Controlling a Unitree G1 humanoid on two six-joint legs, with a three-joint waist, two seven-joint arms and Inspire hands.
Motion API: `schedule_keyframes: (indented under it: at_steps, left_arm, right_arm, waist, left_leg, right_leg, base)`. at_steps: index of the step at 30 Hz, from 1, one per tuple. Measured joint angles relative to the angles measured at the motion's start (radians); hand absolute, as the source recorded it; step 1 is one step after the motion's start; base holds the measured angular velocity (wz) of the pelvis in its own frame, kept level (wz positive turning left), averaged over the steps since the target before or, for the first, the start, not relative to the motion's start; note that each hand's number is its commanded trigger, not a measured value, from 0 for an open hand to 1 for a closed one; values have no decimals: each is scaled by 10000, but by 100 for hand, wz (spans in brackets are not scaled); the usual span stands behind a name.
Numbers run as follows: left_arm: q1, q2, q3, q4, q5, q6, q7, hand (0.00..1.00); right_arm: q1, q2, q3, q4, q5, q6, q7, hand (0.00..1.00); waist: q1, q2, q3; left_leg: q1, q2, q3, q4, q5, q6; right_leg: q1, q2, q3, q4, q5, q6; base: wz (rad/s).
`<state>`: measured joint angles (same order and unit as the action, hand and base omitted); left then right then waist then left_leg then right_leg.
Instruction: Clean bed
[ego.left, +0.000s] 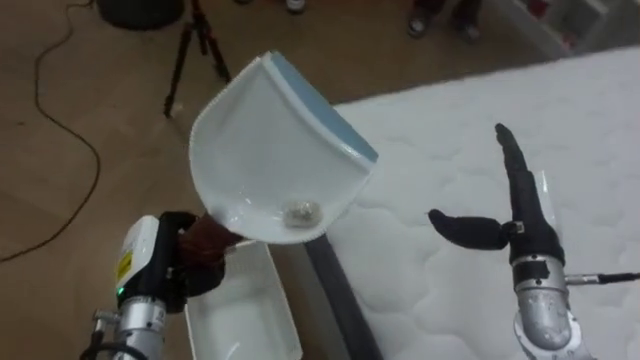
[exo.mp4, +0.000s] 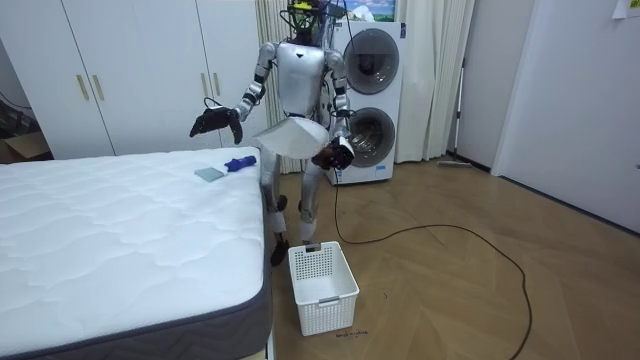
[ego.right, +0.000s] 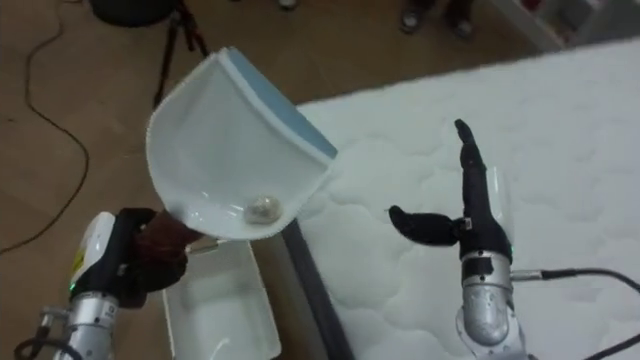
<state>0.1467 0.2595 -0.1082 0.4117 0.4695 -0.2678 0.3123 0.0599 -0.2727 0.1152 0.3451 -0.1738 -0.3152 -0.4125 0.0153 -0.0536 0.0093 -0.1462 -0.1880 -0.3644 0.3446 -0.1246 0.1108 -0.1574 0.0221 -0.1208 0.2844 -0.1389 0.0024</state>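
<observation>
My left hand (ego.left: 178, 256) is shut on the reddish handle of a white dustpan (ego.left: 265, 150) with a blue rim. I hold the pan tilted beside the bed's corner. A small crumpled wad (ego.left: 300, 212) lies at its lowest point. My right hand (ego.left: 521, 222) hovers open above the white quilted mattress (ego.left: 470, 120), fingers straight and thumb spread. In the room view I stand at the bed's far corner, with the dustpan (exo.mp4: 290, 137) at waist height. A grey-blue pad (exo.mp4: 210, 173) and a small blue thing (exo.mp4: 238, 162) lie on the mattress near me.
A white basket (ego.left: 240, 310) stands on the wooden floor beside the bed, below the dustpan; the basket (exo.mp4: 322, 285) is also in the room view. A dark tripod (ego.left: 195, 45) and a person's feet (ego.left: 440, 15) are farther off. Cupboards and stacked washing machines (exo.mp4: 365, 90) stand behind me.
</observation>
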Motion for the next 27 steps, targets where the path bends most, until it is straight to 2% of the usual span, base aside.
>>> schedule_keyframes:
  at_steps: [1, 2, 3, 4, 6, 7, 8, 9, 11, 15, 18, 19, 20, 21, 22, 23, 24, 25, 26, 27]
  left_arm:
    - [-1, 27, 2, -1, -2, 0, 0, 100]
    - [9, 133, 13, 4, -19, 2, 0, 100]
    - [22, 295, 32, 23, -66, 18, -17, 100]
    - [23, 363, 57, 25, -71, 34, -36, 100]
    - [13, 394, 177, 39, -78, 123, -68, 100]
    - [-11, 378, 188, 59, -78, 135, -98, 100]
    - [-143, 378, 176, 201, -78, 137, -137, 100]
    - [-344, 371, 136, 426, -76, 191, -167, 100]
    - [-442, 330, 117, 732, -79, 297, -192, 100]
    - [-552, 395, 105, 1289, -56, 493, -410, 100]
    - [-712, 499, 44, 1670, -61, 543, -470, 100]
    - [-743, 518, 44, 1738, -61, 588, -479, 100]
    - [-816, 607, 43, 1901, -57, 614, -501, 100]
    - [-993, 744, 25, 2097, -53, 614, -591, 100]
    - [-1148, 886, -51, 2160, -65, 591, -617, 100]
    - [-1548, 1245, -206, 2295, -41, 512, -679, 100]
    - [-1927, 1522, -346, 2577, 4, 506, -706, 100]
    - [-1969, 1613, -353, 2626, 50, 520, -718, 100]
    - [-1976, 1820, -355, 2651, 142, 522, -751, 100]
    - [-2032, 2030, -410, 2749, 156, 515, -806, 100]
  right_arm:
    - [1, 0, 2, 0, -53, -42, 4, 0]
    - [1, 2, 23, 2, -177, -109, 25, 0]
    - [1, 1, 82, 2, -276, -151, 64, 0]
    - [-1, 1, 110, 1, -278, -156, 92, 0]
    - [-82, -27, 131, -9, -245, -153, 112, 0]
    - [-90, -46, 140, -8, -222, -152, 112, 0]
    - [-82, -64, 180, 12, -74, -143, 139, 0]
    - [-61, -64, 190, 90, 104, -111, 241, 0]
    - [-52, -68, 189, 203, 159, -100, 409, 0]
    - [-73, -86, 180, 345, 149, -120, 562, 0]
    - [-105, -90, 189, 650, 70, -149, 556, 0]
    - [-131, -90, 202, 778, 65, -155, 556, 0]
    - [-165, -84, 258, 1076, 53, -165, 557, 0]
    - [-181, -84, 250, 1438, 36, -185, 565, 0]
    - [-188, -74, 157, 1603, 21, -201, 563, 0]
    - [-172, -77, -2, 1858, -6, -142, 570, 0]
    - [-172, -98, -81, 1942, -59, -32, 693, 0]
    - [-184, -118, -90, 1940, -71, -20, 788, 0]
    - [-284, -154, -84, 1917, -73, -35, 927, 0]
    - [-432, -173, -84, 1913, -68, -33, 986, 0]
  waist:
    - [60, 4, 2]
    - [212, -9, 14]
    - [217, -39, 19]
    - [215, -71, 7]
    - [212, 16, 53]
    - [199, 66, 61]
    - [144, 128, 102]
    - [96, 100, 127]
    - [136, 112, 149]
    - [135, 175, 160]
    - [67, 392, 199]
    - [46, 447, 210]
    - [-54, 485, 218]
    - [-233, 419, 195]
    - [-340, 534, 199]
    - [-356, 692, 165]
    - [-316, 686, 189]
    - [-313, 695, 192]
    - [-292, 806, 242]
    - [-361, 964, 289]
  left_leg:
    - [34, -48, -61, -1, -39, -69]
    - [125, -173, -205, 5, -141, -312]
    - [173, -213, -179, 3, -275, -570]
    - [172, -182, -26, -5, -354, -703]
    - [32, 112, 981, 44, -636, -1126]
    - [-44, 215, 1326, 102, -704, -1112]
    - [-195, 372, 1913, 241, -804, -964]
    - [-326, 478, 2328, 367, -902, -888]
    - [-400, 508, 2353, 590, -988, -824]
    - [-539, 427, 2047, 657, -1095, -852]
    - [-686, 351, 1863, 657, -1071, -861]
    - [-693, 348, 1876, 628, -1054, -893]
    - [-750, 339, 2132, 501, -967, -1240]
    - [-1065, 575, 3124, 823, -1110, -1546]
    - [-1431, 1161, 3854, 1278, -1234, -1130]
    - [-1955, 1795, 4201, 1877, -1641, -904]
    - [-2199, 1713, 4418, 2207, -1616, -641]
    - [-2227, 1646, 4404, 2210, -1586, -585]
    - [-2245, 1543, 4281, 2175, -1531, -483]
    - [-2259, 1451, 4285, 2086, -1495, -394]
  right_leg:
    - [18, -13, 50, -112, 150, -9]
    - [128, -46, 87, -323, 567, -9]
    - [397, -86, 87, -531, 1170, -38]
    - [546, -107, 61, -689, 1225, -63]
    - [876, -206, -16, -1034, 1018, -134]
    - [879, -208, -103, -1024, 942, -131]
    - [892, -218, -274, -964, 731, -163]
    - [888, -227, -363, -910, 513, -154]
    - [851, -193, -459, -744, 338, -138]
    - [661, -151, -562, -592, 201, -134]
    - [591, -208, -884, -642, 203, -137]
    - [600, -229, -953, -648, 208, -144]
    - [649, -413, -1091, -697, 220, -163]
    - [642, -742, -1178, -747, 196, -176]
    - [494, -689, -1131, -551, 101, -89]
    - [-107, -641, -843, 371, -487, 123]
    - [-771, -767, -750, 1313, -945, 324]
    - [-1020, -788, -745, 1628, -1023, 408]
    - [-1451, -804, -708, 1815, -1029, 355]
    - [-1856, -831, -707, 1797, -804, 220]
  base:
    - [61]
    - [53]
    - [49]
    - [41]
    - [22]
    - [31]
    - [45]
    - [48]
    - [26]
    - [22]
    - [28]
    - [24]
    - [49]
    - [65]
    - [77]
    - [55]
    - [34]
    - [-4]
    - [-16]
    - [-6]
